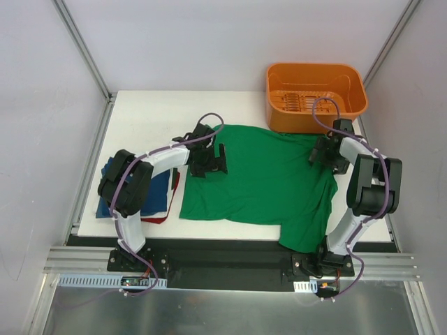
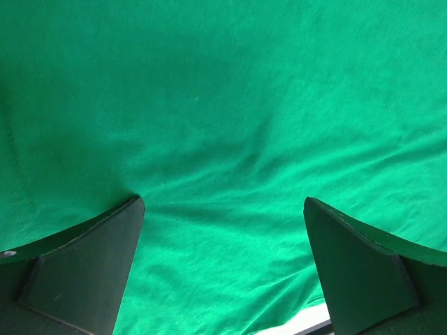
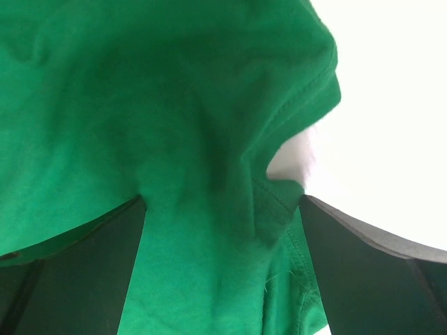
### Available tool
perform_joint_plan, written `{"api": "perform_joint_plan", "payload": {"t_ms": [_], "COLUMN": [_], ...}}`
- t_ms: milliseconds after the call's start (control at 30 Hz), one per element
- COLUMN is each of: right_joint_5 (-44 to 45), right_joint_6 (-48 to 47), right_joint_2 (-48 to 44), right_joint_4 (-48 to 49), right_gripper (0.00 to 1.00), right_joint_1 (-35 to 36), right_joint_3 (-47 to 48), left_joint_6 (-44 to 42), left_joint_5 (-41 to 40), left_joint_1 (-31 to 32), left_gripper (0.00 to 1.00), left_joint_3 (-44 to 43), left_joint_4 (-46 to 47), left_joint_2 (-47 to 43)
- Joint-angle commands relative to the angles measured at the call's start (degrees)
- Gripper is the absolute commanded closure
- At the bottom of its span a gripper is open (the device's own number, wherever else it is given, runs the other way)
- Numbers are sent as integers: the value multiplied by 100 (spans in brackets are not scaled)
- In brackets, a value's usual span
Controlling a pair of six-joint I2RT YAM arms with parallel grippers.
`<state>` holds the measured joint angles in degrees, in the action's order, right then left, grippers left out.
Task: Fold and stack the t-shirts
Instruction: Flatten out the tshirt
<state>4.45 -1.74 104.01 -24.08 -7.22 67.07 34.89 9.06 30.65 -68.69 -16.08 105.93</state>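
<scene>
Top view: bright green short-sleeved cotton t-shirt (image 1: 265, 178) lies spread mostly flat on the white table (image 1: 147, 112). One of its near corners hangs over the table's front edge.

The orange plastic basket (image 1: 356, 98) sits just past the green tee's far right corner, touching or nearly touching it. A folded navy blue t-shirt (image 1: 157, 192) lies just left of the green tee under the left arm. A thin red cloth edge (image 1: 174, 180) shows between the two.

The left gripper (image 1: 213, 159) is over the green tee's far left part, jaws spread wide, nothing clamped. The right gripper (image 1: 323, 153) is at the green tee's far right edge, also wide open. Can't tell from this view if the tips touch cloth.

Left wrist view: green tee fills the frame, with soft creases running toward the gap between the tips. The left gripper's black fingers (image 2: 91, 265) stand far apart, down at or on the cloth, with no fold pinched. A white sliver of table shows at the bottom edge.

Right wrist view: a bunched, seamed edge of the green tee lies between the right gripper's wide-apart fingers (image 3: 363, 272). The cloth is loose and not squeezed. Bare white table is to the right of the green tee.
</scene>
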Motion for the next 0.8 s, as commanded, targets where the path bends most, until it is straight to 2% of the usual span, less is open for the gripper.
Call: {"api": "perform_joint_plan", "payload": {"t_ms": [0, 100, 300, 467, 600, 700, 733, 767], "right_joint_5": [-41, 187, 566, 373, -5, -155, -155, -146], "right_joint_6": [146, 366, 912, 982, 1026, 1000, 983, 965], "right_joint_2": [-924, -1759, -3446, -4686, -5258, -5513, -5584, -5619], "right_joint_4": [-71, -255, -765, -1072, -1091, -1178, -1222, -1257], "right_gripper": [3, 3, 3, 3, 3, 3, 3, 3], "right_joint_1": [-16, -7, 124, 327, 458, 564, 608, 626], "right_joint_3": [-404, -956, -1924, -2321, -2707, -2866, -2883, -2892], "left_joint_6": [-71, 96, 956, 1519, 1836, 1985, 2021, 2056], "left_joint_5": [-1, -123, -475, -607, -844, -1081, -1151, -1213], "left_joint_1": [-51, -7, 63, 72, 72, 72, 64, 63], "left_gripper": [1, 1, 1, 3, 30, 35, 41, 42], "left_joint_3": [302, 776, 2383, 3202, 3660, 3722, 3722, 3731], "left_joint_4": [-211, -405, -642, -976, -985, -994, -994, -1003], "left_joint_2": [-773, -1527, -3224, -4000, -4361, -4344, -4309, -4265]}}
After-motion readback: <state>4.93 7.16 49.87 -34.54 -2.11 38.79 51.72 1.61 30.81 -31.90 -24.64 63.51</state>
